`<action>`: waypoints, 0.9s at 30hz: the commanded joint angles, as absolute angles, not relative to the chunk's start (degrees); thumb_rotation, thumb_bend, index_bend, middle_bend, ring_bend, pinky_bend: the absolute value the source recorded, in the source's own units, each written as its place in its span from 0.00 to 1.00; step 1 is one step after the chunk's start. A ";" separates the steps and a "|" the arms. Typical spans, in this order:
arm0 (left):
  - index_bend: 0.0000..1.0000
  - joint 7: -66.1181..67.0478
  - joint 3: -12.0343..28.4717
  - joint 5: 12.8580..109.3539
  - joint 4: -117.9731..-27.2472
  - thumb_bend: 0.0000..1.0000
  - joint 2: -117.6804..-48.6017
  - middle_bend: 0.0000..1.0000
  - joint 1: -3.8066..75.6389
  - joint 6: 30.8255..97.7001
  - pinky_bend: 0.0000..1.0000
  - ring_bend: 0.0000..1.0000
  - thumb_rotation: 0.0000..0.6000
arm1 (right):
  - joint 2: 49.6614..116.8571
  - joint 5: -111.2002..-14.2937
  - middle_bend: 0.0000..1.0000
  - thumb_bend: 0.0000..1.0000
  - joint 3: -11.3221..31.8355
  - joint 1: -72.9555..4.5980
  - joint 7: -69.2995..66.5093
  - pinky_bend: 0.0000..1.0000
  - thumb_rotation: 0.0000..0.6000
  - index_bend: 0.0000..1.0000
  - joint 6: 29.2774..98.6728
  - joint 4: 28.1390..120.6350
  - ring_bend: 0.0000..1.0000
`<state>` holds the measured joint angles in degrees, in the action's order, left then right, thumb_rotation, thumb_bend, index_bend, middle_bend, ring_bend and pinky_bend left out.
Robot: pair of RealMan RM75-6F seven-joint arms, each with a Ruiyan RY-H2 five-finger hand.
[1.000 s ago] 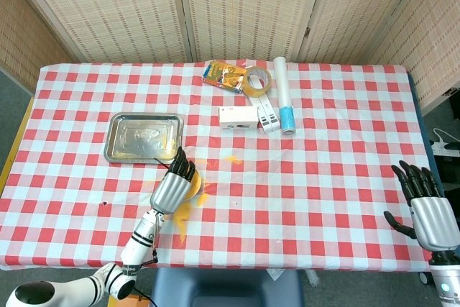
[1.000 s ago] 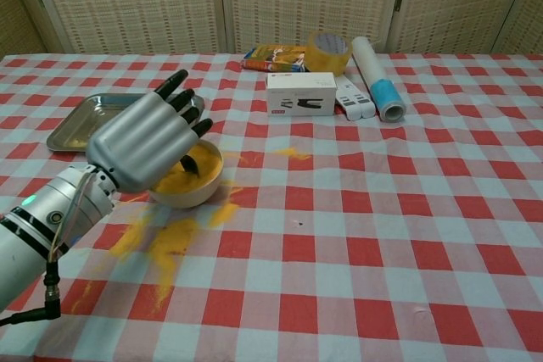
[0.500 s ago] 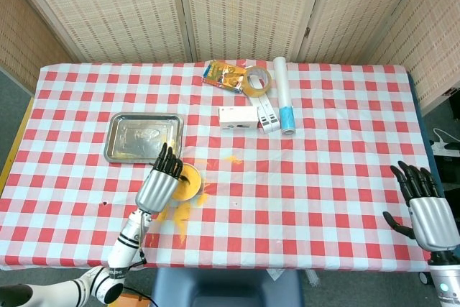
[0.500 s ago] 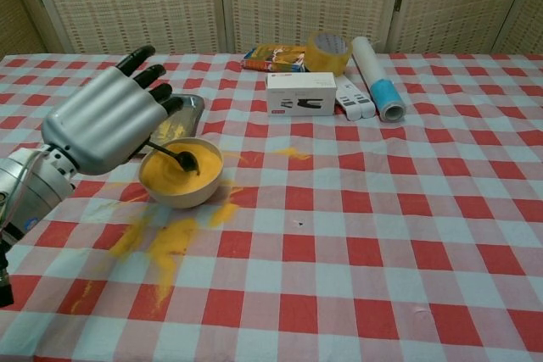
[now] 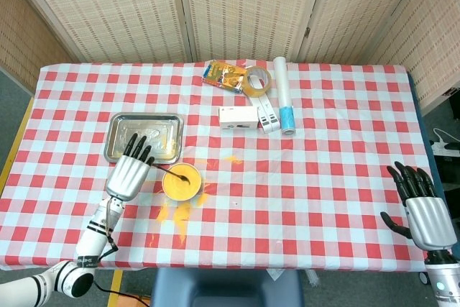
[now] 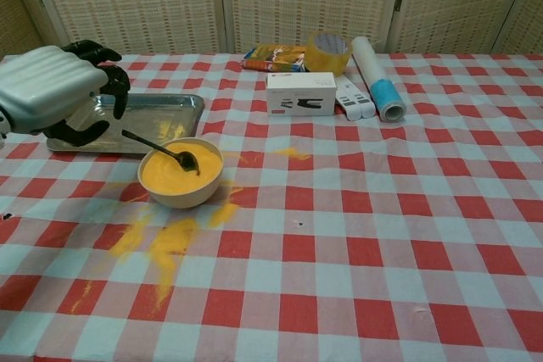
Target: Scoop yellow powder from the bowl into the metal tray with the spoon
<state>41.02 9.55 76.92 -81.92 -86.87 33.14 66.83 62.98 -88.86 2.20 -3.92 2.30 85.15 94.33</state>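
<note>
Bowl (image 6: 181, 174) sits on the checked worktop (image 6: 407, 209), just in front of the metal tray's (image 5: 118, 129) near right corner, nearly full of yellow powder (image 6: 170, 177). Spoon (image 6: 161, 149) rests in the bowl, head sunk in the powder, handle leaning out over the rim toward the tray; nothing holds it. Left hand (image 6: 53, 89) hovers over the tray's near-left edge, fingers loosely curled, gripping nothing and clear of the spoon handle. Right hand (image 5: 422, 208) is well apart at the far right of the worktop, fingers spread, empty. The tray shows a few yellow specks near its right side, otherwise bare metal. Spilled powder (image 6: 161, 242) streaks the cloth in front of the bowl, with a smaller smear (image 6: 291, 153) to its right. Judgement: at most a trace has reached the tray; most scooping remains, starting with grasping the spoon.
</note>
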 commanded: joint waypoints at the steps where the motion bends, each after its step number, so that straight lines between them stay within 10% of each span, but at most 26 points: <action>1: 0.46 34.24 11.35 74.21 -84.02 0.45 -84.08 0.19 34.37 62.85 0.05 0.01 1.00 | 63.02 -88.72 0.00 0.16 2.24 -3.97 2.37 0.00 1.00 0.00 85.04 94.31 0.00; 27: 0.47 17.54 10.66 69.42 -76.02 0.41 -82.89 0.10 40.23 50.51 0.05 0.00 1.00 | 63.51 -87.00 0.00 0.16 2.77 -4.29 3.29 0.00 1.00 0.00 84.17 93.94 0.00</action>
<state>17.66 10.85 69.66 -76.31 -82.76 40.01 50.80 63.51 -87.03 2.76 -4.29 3.30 84.18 93.95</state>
